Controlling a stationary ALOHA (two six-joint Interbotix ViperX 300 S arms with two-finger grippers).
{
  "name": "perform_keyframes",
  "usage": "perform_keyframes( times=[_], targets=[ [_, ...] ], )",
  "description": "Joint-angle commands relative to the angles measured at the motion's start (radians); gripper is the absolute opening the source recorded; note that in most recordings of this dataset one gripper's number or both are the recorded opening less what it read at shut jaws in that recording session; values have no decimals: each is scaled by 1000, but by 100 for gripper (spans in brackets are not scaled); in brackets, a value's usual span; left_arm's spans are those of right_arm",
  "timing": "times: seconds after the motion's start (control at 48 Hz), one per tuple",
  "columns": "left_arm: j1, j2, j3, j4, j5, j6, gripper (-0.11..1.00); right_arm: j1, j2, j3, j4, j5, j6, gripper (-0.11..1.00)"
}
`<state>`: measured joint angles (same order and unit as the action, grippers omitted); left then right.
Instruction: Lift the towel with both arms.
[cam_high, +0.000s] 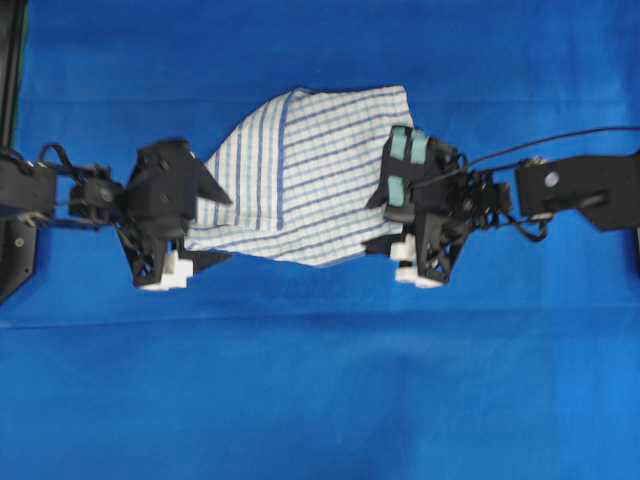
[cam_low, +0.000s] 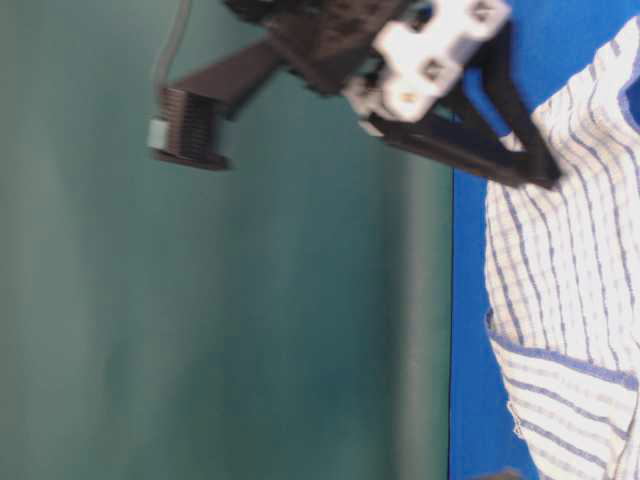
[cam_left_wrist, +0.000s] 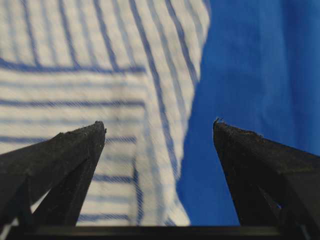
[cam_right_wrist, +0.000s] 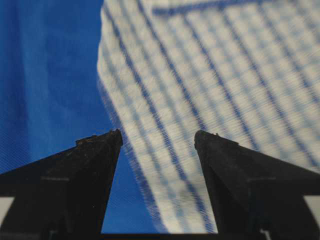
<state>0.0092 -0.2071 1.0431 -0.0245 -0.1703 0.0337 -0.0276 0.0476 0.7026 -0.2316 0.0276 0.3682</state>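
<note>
One blue table cover (cam_high: 320, 400) fills the overhead view, and the towel (cam_high: 300, 180) lies crumpled on it near the middle, between the two arms. At the towel's left end is the left gripper (cam_high: 215, 225), its jaws spread wide; in its wrist view one finger (cam_left_wrist: 65, 155) is over the cloth and the other over the blue cover. The right gripper (cam_high: 378, 218), with pale teal parts, is spread too, above the towel's right edge, holding nothing

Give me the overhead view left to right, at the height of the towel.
Left gripper, open at the towel's left edge → towel → right gripper, open at its right edge, all on the blue table cover.
</note>
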Motion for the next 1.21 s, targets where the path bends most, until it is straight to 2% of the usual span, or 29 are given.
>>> perform_keyframes(
  times=[0.0, 0.25, 0.542, 0.709, 0.771, 0.813, 0.98, 1.043, 1.188],
  targets=[
    [-12, 54, -17, 0, -8, 2, 92, 12, 23, -11, 3, -41, 11, 64],
    [5, 160, -34, 0, -17, 8, 92, 14, 110, -23, 3, -75, 20, 64],
    [18, 178, -35, -2, -18, 8, 92, 9, 150, -29, 5, -75, 20, 64],
    [26, 178, -41, -2, -12, 8, 88, 6, 153, -29, 2, -77, 18, 63],
    [28, 178, -41, -2, -3, 9, 79, 8, 152, -29, 0, -77, 17, 59],
    [28, 178, -41, 0, 3, 9, 69, 5, 152, -31, 0, -75, 17, 52],
    [31, 169, -40, 0, 26, 14, 19, -3, 147, -29, -2, -72, 17, 4],
    [31, 164, -41, 0, 31, 14, 7, -5, 143, -29, -2, -72, 17, 2],
    [37, 127, -41, 0, 46, 14, 6, -5, 129, -29, 0, -71, 17, 2]
  ],
)
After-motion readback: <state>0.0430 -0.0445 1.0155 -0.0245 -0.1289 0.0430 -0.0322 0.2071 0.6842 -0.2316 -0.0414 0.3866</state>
